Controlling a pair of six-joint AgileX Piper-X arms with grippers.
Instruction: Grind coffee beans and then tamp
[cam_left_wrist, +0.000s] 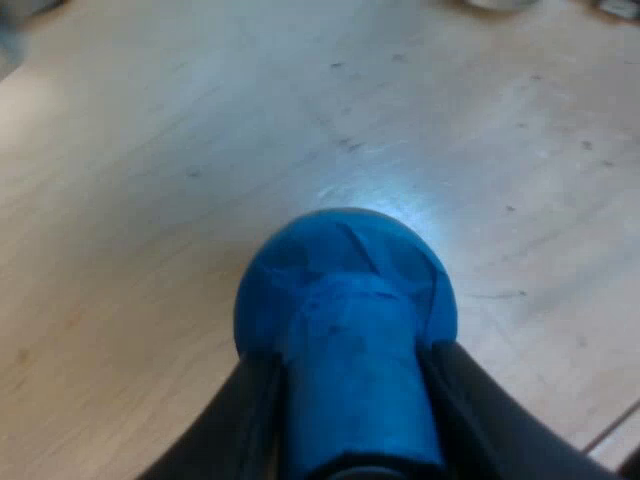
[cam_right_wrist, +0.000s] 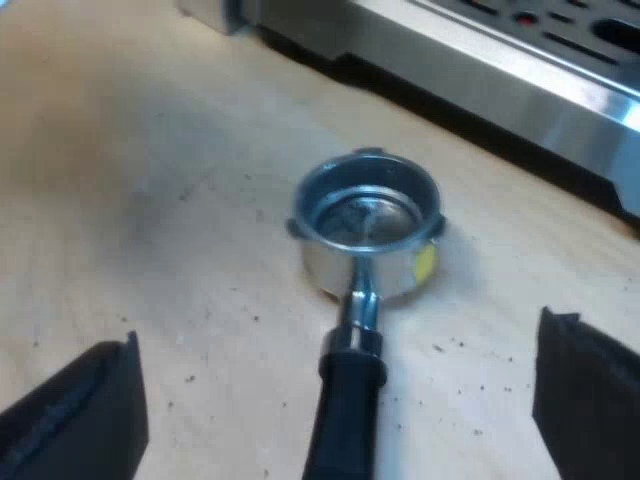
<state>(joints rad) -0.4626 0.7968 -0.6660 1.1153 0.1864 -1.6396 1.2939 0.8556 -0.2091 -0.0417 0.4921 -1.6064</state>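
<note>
Two arms over one pale wooden tabletop (cam_left_wrist: 150, 140), scuffed and flecked with dark specks (cam_right_wrist: 455, 385). Beyond the right arm, the brushed stainless-steel base of an espresso machine (cam_right_wrist: 520, 75), slotted on top, standing on the wood.

Near that base but apart from it, a round metal holder (cam_right_wrist: 365, 225) with a dark handle (cam_right_wrist: 345, 435). Lies flat on the tabletop, basket mouth upward, with bare metal showing on the basket's floor. Points its handle back toward the right arm.

Astride that handle without touching it, the right gripper (cam_right_wrist: 335, 400). Keeps its black fingers (cam_right_wrist: 80, 415) spread wide and holds nothing.

Clamped in the left gripper (cam_left_wrist: 352, 370), a blue tamper (cam_left_wrist: 345, 290) with a rounded head. Shows black fingers (cam_left_wrist: 250, 410) pressed against both sides of its stem, head pointing away from the arm, over bare wood with a patch of glare just past it. Cannot tell whether touching the tabletop or hanging above it.

On the basket's outer wall, close to the handle's root, a small yellow mark (cam_right_wrist: 425, 262).
</note>
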